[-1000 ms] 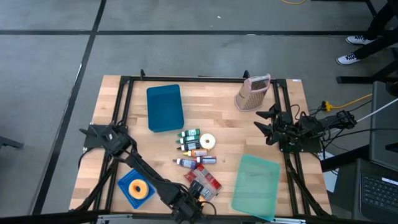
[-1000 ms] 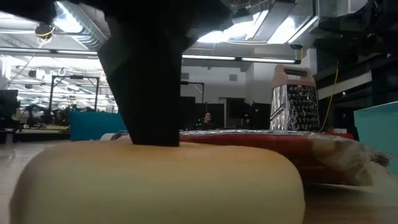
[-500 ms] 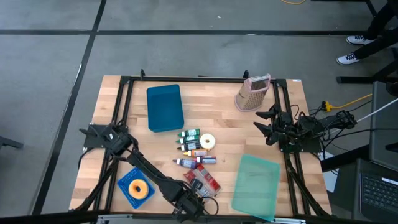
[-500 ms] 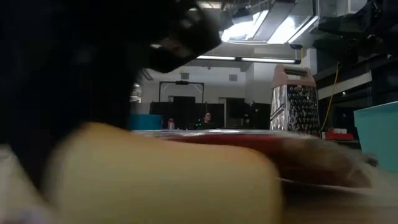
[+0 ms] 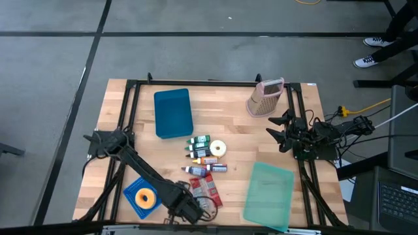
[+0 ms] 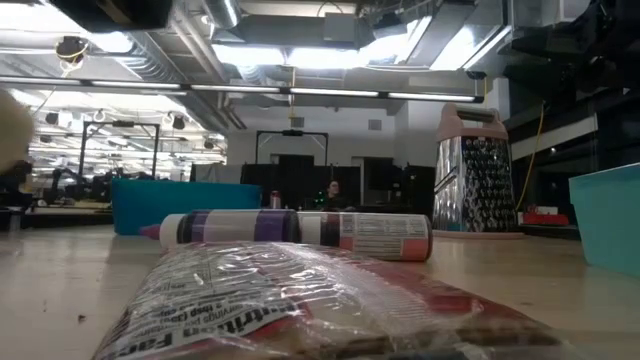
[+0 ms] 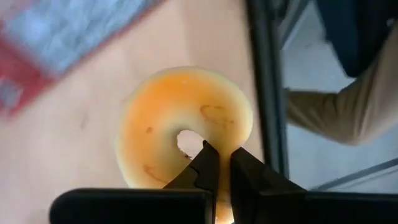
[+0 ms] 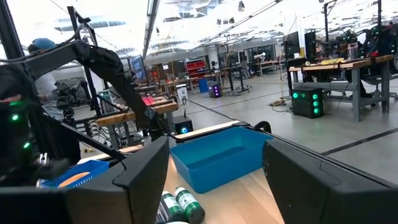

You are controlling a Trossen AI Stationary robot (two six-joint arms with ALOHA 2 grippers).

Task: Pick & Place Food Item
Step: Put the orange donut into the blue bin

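Note:
A yellow ring-shaped bagel (image 7: pixel 180 118) hangs under my left gripper (image 7: pixel 225 158), which is shut on it near the table's front edge (image 5: pixel 186 210). In the low view only a pale sliver of the bagel (image 6: pixel 8 130) shows at the left edge. A clear packet of red food (image 5: pixel 208 189) lies flat on the table just right of the gripper. An orange ring (image 5: pixel 145 198) sits on a blue plate (image 5: pixel 130 192). My right gripper (image 5: pixel 277 128) waits open at the table's right side. My left gripper pinches the bagel's band (image 7: pixel 224 138) between its two fingers, one fingertip (image 7: pixel 208 155) at the rim of the hole, the other toward the outer edge. The fingers come from above, pointing down. The bagel hangs below them, clear of the table.
Small bottles (image 5: pixel 199 153) and a white tape roll (image 5: pixel 217 148) lie mid-table. A blue bin (image 5: pixel 173 112) stands far left, a grater (image 5: pixel 264 98) far right, a teal bin (image 5: pixel 269 192) near right. A person's tan sleeve (image 7: pixel 336 112) shows beyond the front edge.
My left gripper has shut on the bagel, risen, rolled, and gone a little toward the table's left edge. The bagel, which lay on the table right in front of the low camera, is lifted clear and has left that view but for a sliver.

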